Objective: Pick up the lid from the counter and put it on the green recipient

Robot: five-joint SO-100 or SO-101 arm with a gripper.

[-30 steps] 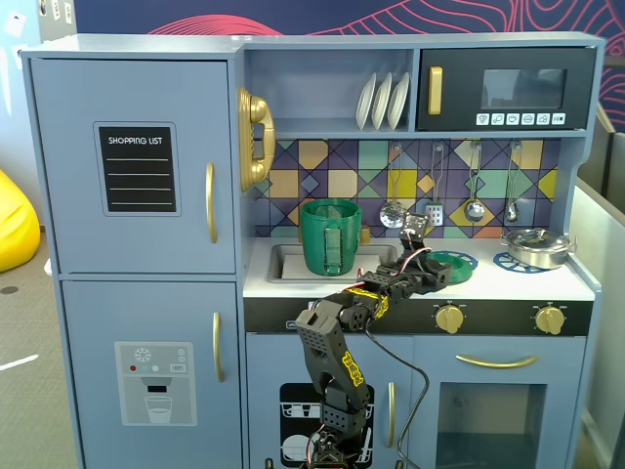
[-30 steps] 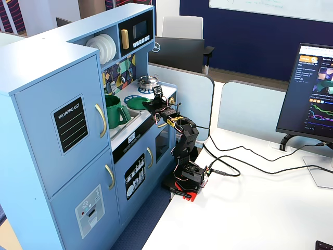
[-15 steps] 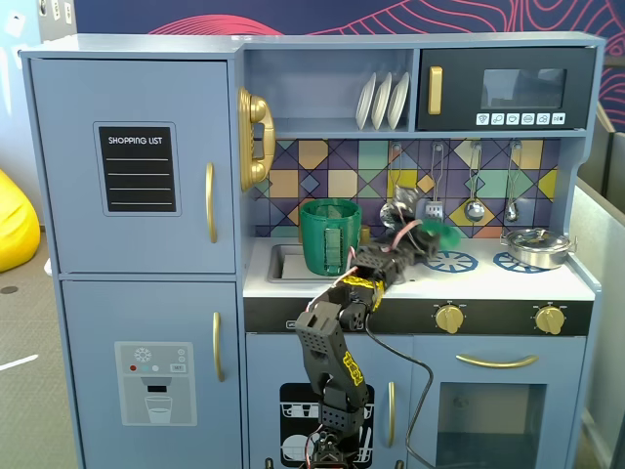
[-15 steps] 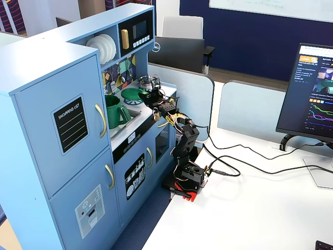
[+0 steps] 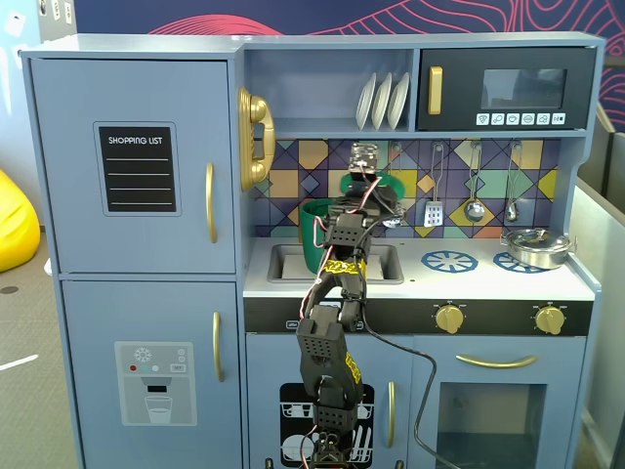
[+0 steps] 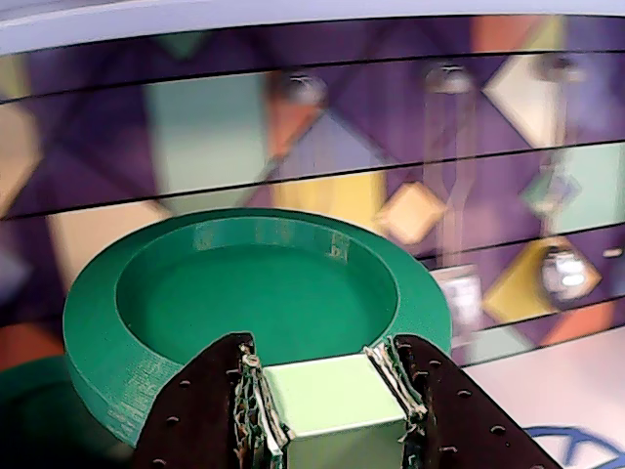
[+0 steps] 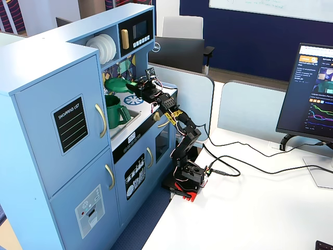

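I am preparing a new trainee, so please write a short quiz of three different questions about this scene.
1. True or false: the lid lies on the counter.
2. Which part of the lid do the fingers clamp: A rim, B light-green tab, C centre?
3. Where does the green pot stand?

Key: 1 false, it is held in the air above the pot. 2 B. 3 In the sink.

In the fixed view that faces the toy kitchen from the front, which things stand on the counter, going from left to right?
Green recipient in the sink → left blue burner ring → silver pot.
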